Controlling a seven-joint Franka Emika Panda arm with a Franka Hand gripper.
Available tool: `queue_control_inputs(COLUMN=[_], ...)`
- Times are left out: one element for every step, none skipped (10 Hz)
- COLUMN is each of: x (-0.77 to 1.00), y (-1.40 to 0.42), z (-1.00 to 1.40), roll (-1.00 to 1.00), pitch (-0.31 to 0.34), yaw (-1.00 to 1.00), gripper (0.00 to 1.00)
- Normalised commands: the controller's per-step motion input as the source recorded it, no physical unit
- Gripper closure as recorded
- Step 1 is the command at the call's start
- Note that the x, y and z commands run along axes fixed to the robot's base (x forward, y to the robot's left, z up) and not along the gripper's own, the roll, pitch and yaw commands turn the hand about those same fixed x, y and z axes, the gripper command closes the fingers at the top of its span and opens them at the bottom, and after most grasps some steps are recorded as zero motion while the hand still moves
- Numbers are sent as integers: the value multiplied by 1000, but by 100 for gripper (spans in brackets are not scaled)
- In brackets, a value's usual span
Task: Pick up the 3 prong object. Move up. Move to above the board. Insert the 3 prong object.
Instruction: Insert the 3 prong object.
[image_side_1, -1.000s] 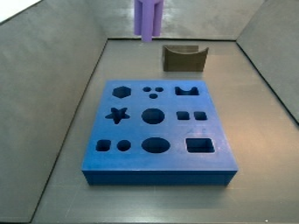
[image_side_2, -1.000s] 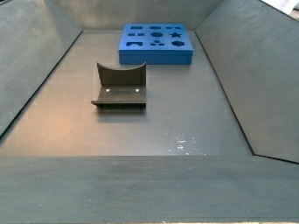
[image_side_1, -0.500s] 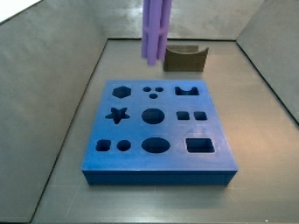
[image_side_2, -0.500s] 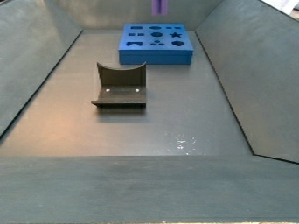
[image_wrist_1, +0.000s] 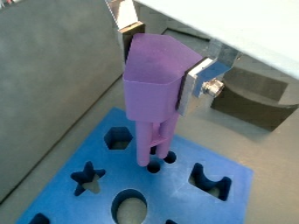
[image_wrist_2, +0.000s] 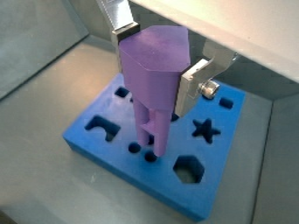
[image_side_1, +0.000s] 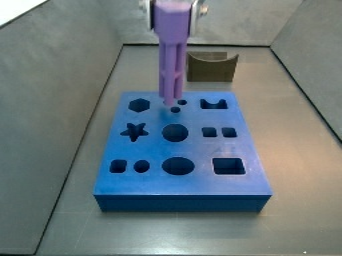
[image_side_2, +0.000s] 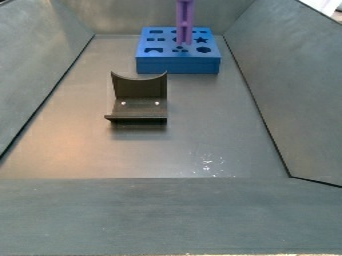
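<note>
- The 3 prong object (image_wrist_2: 156, 83) is a tall light-purple peg: a wide angular head on top, then three thin prongs (image_wrist_1: 153, 143) below it.
- It stands upright over the board (image_side_1: 183, 190), its lower end right at the three small holes (image_side_1: 174, 102) near the board's far edge; whether the tips are touching or inside them I cannot tell.
- The gripper (image_wrist_1: 163, 54) is above the board, its jaws clamped on the peg's head. A silver finger (image_wrist_2: 195, 79) presses flat against one side, and another finger (image_wrist_2: 121, 19) shows behind the head.
- The board is bright blue and flat, with dark cutouts, among them a star (image_side_1: 134, 130) and a hexagon (image_side_1: 138, 102).
- Further off, a squat olive-brown block (image_side_1: 211, 66) sits on the floor beyond the board.
</note>
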Motion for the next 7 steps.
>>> queue_control_inputs(x=[-43,0,183,234,237,240,29], y=[74,40,37,37,43,29,0], z=[-277,-154,-100,-97,-111,-134,-183], roll=[-40,-101,-106,-103,-76,-53,0], pitch=[-21,-43,-31,-13,0,-9,0], yaw=[0,0,0,0,0,0,0], gripper=[100,100,100,100,100,100,100])
